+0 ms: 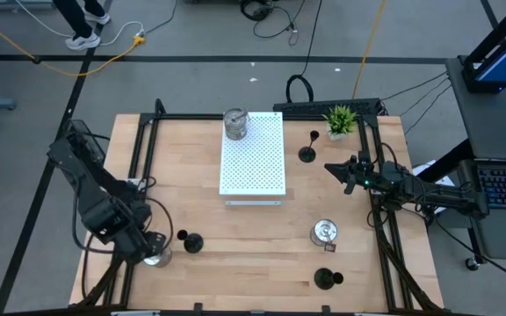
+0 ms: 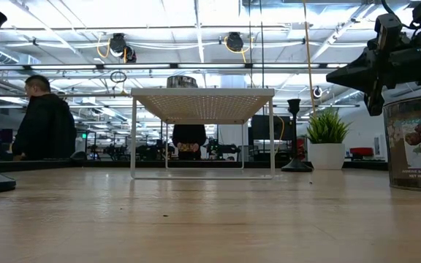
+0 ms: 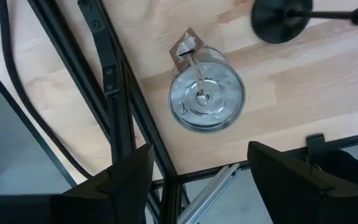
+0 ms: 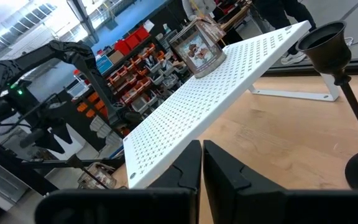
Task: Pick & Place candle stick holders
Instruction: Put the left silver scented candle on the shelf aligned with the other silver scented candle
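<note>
Left gripper (image 1: 148, 249) hung with its fingers spread wide over a silver holder (image 1: 155, 256) at the near left edge of the table (image 1: 262, 254), not touching it. Its wrist camera looked down on that holder (image 3: 207, 98), a round shiny cup with a paper tag, sitting between the two dark fingers (image 3: 126, 180) on pale wood, next to the table's black frame. A black holder (image 1: 191, 241) stood just beside it to the right.

Further right, a white perforated board (image 1: 253, 154) stood on thin legs at the middle back of the table, with a second silver holder (image 1: 235, 124) on its far left corner. Beyond the board, a tall black holder (image 1: 308, 151) stood near a small potted plant (image 1: 341, 120). A third silver holder (image 1: 324, 232) sat toward the near right, and another black holder (image 1: 325, 279) stood at the front edge.

Right gripper (image 1: 348, 174) hovered above the table's right side, pointing toward the board, its fingers (image 4: 182, 171) pressed together on nothing.

Around the table lay grey floor with cables. At table height the room showed bright ceiling lights, shelving, and a person in dark clothes (image 2: 44, 120) at the left.
</note>
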Controlling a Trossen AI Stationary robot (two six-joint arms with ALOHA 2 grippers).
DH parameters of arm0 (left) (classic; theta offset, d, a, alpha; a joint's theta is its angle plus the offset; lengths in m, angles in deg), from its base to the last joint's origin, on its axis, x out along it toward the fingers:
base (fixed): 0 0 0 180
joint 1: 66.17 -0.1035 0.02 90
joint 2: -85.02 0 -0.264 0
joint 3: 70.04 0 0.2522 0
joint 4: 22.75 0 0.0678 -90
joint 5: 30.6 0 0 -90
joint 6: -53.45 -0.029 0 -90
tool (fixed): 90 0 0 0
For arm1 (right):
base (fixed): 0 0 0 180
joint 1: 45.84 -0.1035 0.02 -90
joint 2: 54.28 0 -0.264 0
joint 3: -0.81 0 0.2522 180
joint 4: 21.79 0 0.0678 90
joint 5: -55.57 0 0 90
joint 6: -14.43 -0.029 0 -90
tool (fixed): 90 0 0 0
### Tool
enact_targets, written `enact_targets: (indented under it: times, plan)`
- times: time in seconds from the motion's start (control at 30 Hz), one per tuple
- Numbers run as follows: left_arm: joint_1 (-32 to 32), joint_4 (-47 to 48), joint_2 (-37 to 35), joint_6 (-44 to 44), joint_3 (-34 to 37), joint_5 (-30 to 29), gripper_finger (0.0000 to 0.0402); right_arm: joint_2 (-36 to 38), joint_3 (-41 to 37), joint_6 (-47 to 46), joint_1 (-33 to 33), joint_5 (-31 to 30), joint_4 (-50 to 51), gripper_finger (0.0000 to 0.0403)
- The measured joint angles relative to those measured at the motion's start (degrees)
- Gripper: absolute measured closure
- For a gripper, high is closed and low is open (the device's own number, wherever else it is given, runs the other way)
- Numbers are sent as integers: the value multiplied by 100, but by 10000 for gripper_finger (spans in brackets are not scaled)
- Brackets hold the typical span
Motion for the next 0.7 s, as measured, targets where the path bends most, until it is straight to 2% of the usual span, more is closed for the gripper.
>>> enact_targets:
  times: [0.13, 0.43, 0.7]
  plan:
    - [0, -354, 0, 125, 300, 42, 106, 0, 0, 0, -2, 2, 0, 394]
    - [21, -1036, 0, 315, 884, 44, 12, 0, 0, 0, 0, 7, 6, 394]
    - [33, -1195, 0, 377, 1177, 98, 11, 0, -2, -2, -2, 445, 13, 394]
